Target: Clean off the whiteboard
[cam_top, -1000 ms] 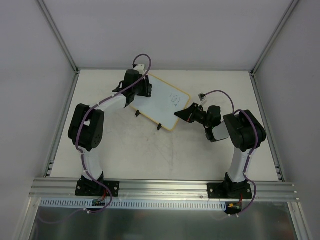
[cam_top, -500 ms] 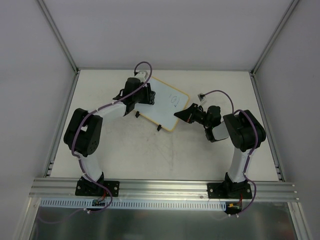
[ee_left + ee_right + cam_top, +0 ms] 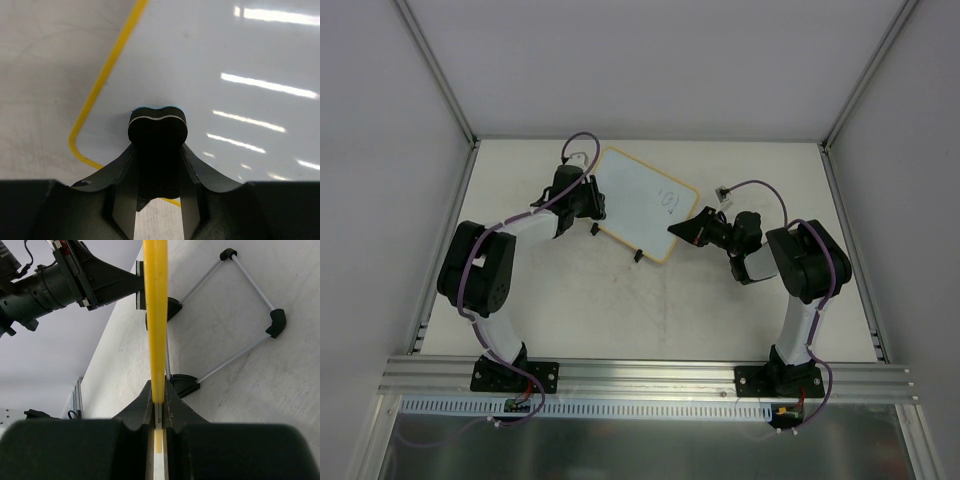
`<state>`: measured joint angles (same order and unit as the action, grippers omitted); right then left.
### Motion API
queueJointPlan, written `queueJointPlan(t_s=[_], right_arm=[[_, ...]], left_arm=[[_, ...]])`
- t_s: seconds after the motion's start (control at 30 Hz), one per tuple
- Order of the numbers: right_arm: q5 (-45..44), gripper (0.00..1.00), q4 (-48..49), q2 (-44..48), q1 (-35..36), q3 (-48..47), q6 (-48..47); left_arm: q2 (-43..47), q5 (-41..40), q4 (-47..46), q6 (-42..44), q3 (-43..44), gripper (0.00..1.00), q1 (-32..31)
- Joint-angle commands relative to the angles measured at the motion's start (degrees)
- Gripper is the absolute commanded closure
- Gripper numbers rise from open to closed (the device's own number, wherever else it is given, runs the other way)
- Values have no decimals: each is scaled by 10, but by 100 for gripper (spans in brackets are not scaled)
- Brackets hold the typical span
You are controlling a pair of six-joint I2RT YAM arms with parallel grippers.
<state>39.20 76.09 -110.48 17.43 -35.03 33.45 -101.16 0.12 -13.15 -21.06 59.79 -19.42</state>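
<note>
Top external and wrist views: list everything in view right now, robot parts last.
small white rectangular whiteboard with yellow rim: one, white, far centre of table.
blue handwritten marks: one patch, blue, board's right corner.
small black eraser block: one, black, over board's left corner.
black clip feet: two, black, board's near edge.
off-white table: one, off-white, beneath everything.
left pincer: one, black, shut on eraser.
right pincer: one, black, shut on whiteboard rim.

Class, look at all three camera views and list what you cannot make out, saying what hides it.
- Top view: the marks on the whiteboard are too small to read.
- Left wrist view: the eraser hides its own underside, so contact with the board cannot be judged.
- Right wrist view: the whiteboard sits edge-on in the right gripper, so its face is hidden.
</note>
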Motion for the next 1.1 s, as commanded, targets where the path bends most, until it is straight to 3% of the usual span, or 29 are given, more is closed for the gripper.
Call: queueJointPlan(t_s=[0.0, 0.13, 0.37, 0.73, 1.07], right_arm=[[-4, 100, 117, 10, 1, -5, -5], [-4, 100, 117, 10, 1, -6, -4], [-3, 100, 117, 8, 1, -7, -3], [-3, 100, 117, 5, 0, -7, -2], [-3, 100, 117, 7, 1, -7, -1]], left_arm=[[-8, -3, 19, -31, 0, 100, 33], [-14, -8, 33, -35, 9, 100, 40], [-32, 62, 38, -31, 37, 100, 33], [-44, 69, 73, 2, 67, 100, -32], [-68, 93, 79, -41, 73, 100, -71]])
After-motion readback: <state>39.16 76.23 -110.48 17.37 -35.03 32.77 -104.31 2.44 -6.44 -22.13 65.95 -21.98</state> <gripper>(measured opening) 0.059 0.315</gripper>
